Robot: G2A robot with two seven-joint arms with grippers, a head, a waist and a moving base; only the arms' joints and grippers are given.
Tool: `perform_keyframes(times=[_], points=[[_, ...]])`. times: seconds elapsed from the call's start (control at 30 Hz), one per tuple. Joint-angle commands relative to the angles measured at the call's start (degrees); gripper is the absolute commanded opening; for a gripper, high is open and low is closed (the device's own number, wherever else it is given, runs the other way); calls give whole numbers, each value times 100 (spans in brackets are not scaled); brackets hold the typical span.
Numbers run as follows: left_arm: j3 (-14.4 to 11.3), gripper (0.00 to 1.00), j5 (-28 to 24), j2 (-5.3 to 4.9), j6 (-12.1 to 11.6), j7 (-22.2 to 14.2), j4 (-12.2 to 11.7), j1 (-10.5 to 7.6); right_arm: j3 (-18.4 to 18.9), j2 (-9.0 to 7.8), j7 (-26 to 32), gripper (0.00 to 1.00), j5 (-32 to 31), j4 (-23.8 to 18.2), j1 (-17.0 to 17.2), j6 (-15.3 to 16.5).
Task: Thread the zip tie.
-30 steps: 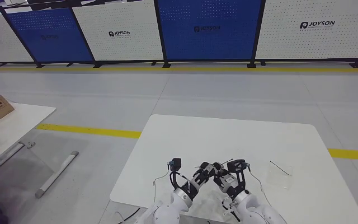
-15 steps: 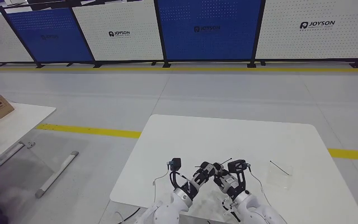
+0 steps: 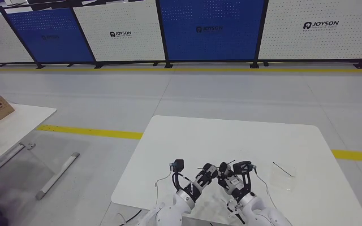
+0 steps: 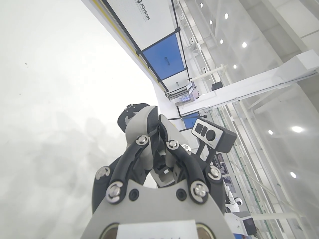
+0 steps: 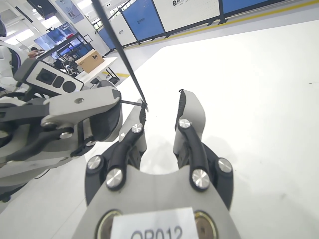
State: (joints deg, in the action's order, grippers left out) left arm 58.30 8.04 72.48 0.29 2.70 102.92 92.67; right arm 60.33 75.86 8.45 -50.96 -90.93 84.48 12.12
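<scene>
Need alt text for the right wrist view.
The left gripper is shut on a black zip tie, whose long strap slants up out of the picture. The right gripper is open over the white table, one finger close beside the tie.

Blue-white partition panels [image 3: 209,28] behind; grey floor [image 3: 113,96], yellow line [image 3: 90,132]; ceiling lights [image 4: 244,44] on.

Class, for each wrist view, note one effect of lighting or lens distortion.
Left wrist view: the table is washed out to near white, and the ceiling lights glare as bright spots. Right wrist view: the barrier panels lean, a wide-lens effect, and the zip tie looms close.
</scene>
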Motion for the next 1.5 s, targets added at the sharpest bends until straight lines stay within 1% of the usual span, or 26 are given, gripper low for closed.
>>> perform_keyframes(times=[0.0,0.13,0.27,0.33,0.37,0.4,0.43,0.47,0.67,0.83,1.07,1.23,1.47], points=[[-1,0,0,1,19,1,-13,-7,7,-4,-24,33,-14,-16,16,-1],[-4,0,-4,3,40,7,-30,-16,14,-9,-51,32,-30,-31,33,-7],[-7,0,-13,6,71,14,-41,-24,18,-14,-84,27,-46,-38,45,-8],[-11,0,-12,7,85,11,-43,-30,20,-16,-104,22,-54,-43,54,-7],[-13,0,-11,7,88,10,-45,-31,21,-17,-109,15,-56,-43,56,-9],[-14,0,-9,7,89,9,-47,-31,21,-18,-113,13,-57,-44,58,-10],[-17,0,-6,7,88,9,-49,-32,21,-18,-116,8,-56,-45,60,-12],[-21,0,-1,8,88,10,-53,-32,20,-19,-117,0,-57,-46,60,-16],[-21,0,-22,10,66,25,-63,-30,15,-19,-119,0,-32,-14,43,-18],[-16,0,-23,5,-68,20,-48,-1,-9,-17,-90,0,-29,13,15,-30],[-47,0,-8,5,-166,-8,-69,-4,-55,-12,-56,0,-36,54,-28,-34],[-35,0,-16,3,-262,30,-29,15,-69,-10,-32,0,-33,86,-51,-51],[-16,0,-56,5,-248,57,-45,6,-46,-18,-74,0,22,97,-39,25]])
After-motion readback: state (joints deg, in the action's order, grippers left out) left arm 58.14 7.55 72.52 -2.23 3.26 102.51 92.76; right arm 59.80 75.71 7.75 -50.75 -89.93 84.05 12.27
